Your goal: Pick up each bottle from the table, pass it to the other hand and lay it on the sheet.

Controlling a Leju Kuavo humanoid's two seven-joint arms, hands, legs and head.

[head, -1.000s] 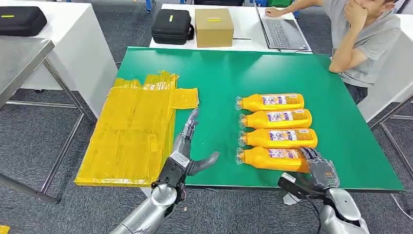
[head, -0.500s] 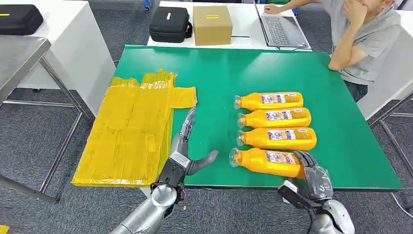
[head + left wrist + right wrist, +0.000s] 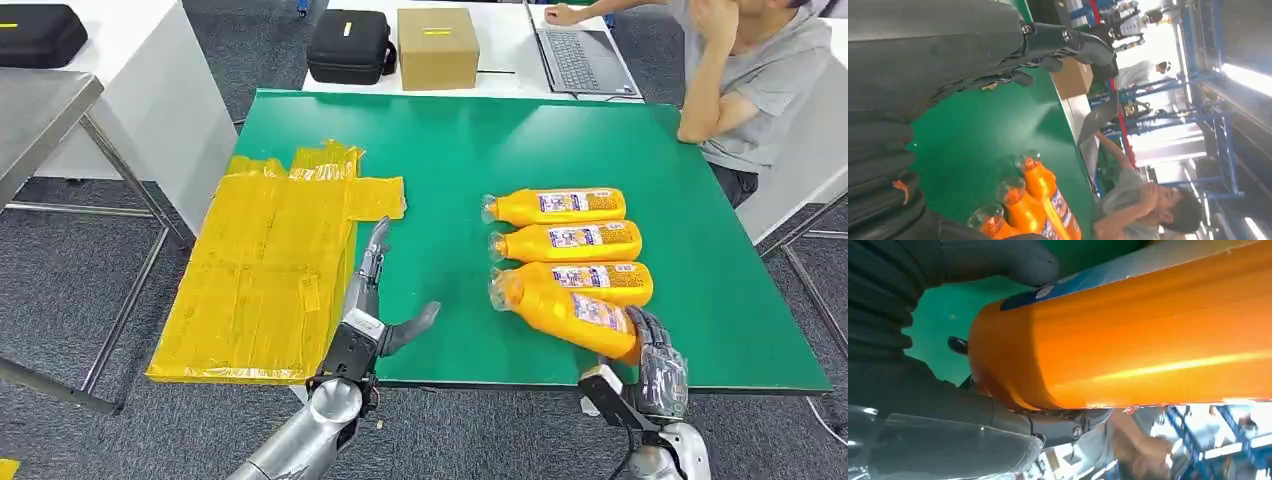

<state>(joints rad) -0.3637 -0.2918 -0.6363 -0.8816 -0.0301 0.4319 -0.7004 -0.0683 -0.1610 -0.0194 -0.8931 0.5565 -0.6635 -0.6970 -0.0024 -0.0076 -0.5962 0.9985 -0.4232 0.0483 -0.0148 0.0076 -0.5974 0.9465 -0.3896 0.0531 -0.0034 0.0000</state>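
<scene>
My right hand (image 3: 657, 368) grips the base end of an orange bottle (image 3: 572, 314) at the table's near right edge and holds it lifted and tilted, cap pointing away to the left; the same bottle (image 3: 1128, 340) fills the right wrist view. Three more orange bottles (image 3: 560, 207) (image 3: 572, 242) (image 3: 600, 280) lie side by side on the green table (image 3: 460, 150), caps to the left. My left hand (image 3: 372, 318) stands open over the table's near edge, fingers stretched forward, thumb out, beside the yellow sheet (image 3: 270, 265). In the left wrist view the left hand (image 3: 948, 55) holds nothing, with bottles (image 3: 1043, 187) beyond.
A person (image 3: 745, 75) sits at the table's far right corner by a laptop (image 3: 578, 60). A cardboard box (image 3: 437, 47) and black cases (image 3: 348, 46) stand on white tables behind. A metal table (image 3: 45, 120) stands to the left.
My right hand has closed on the nearest bottle and raised its base off the table, tilting it across the neighbouring bottle. The left hand has stayed nearly still.
</scene>
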